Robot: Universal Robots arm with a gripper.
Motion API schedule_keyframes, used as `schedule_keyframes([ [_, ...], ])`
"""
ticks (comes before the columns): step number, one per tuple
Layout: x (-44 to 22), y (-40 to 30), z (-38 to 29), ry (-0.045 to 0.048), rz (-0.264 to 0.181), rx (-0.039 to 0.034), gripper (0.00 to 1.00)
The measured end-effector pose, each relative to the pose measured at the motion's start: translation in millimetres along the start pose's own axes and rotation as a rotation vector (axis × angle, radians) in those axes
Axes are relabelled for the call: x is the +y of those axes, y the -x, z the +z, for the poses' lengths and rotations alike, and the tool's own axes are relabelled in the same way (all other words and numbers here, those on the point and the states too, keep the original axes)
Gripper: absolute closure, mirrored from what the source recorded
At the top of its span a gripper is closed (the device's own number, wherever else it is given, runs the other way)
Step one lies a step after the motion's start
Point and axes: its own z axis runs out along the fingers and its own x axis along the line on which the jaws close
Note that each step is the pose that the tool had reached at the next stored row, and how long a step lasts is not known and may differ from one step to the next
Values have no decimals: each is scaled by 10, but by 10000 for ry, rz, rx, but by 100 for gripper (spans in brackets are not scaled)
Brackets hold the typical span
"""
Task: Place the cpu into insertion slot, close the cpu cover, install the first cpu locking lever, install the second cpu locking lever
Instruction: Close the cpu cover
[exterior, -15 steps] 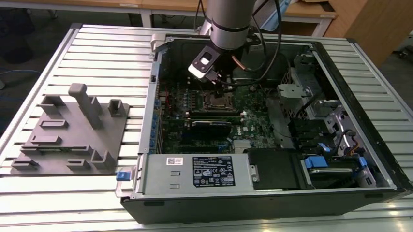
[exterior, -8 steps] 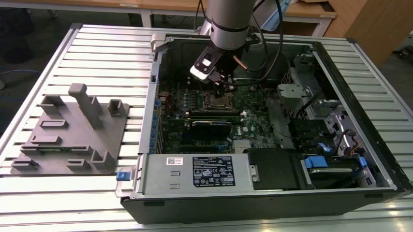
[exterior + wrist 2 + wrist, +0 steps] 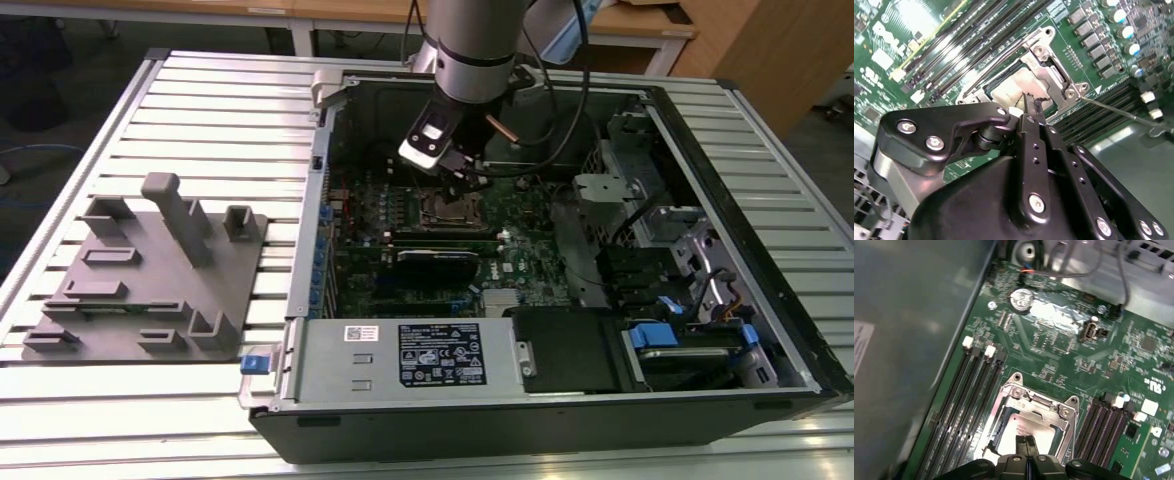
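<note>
The gripper (image 3: 1026,442) has its jaws clenched, the two narrow black tips pressed together. They sit at or just above the silver top of the cpu (image 3: 1025,425); I cannot tell if they touch it. The cpu lies flat in the insertion slot (image 3: 446,209), seen through the window of the cpu cover (image 3: 1040,403), which lies down over it. In the second wrist view a thin wire locking lever (image 3: 1115,111) runs out from one corner of the cover across black memory slots (image 3: 970,390), which flank the socket on two sides. Beyond them the green motherboard (image 3: 1054,340) carries a coin cell (image 3: 1021,299). In the exterior view the socket is at 12 o'clock from a long black card (image 3: 438,262) inside the open computer case (image 3: 534,425). A grey moulded fixture (image 3: 147,280) rests on the slatted table (image 3: 214,95) at the case's 9 o'clock.
</note>
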Motion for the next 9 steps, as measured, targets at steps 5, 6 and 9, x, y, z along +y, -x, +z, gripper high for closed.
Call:
schedule_keyframes([
  [5, 0, 0, 1, -14, -887, 14, 90],
  [6, 0, 0, 2, -17, -1061, 17, 90],
  [9, 0, 0, 3, -24, -1530, 25, 90],
])
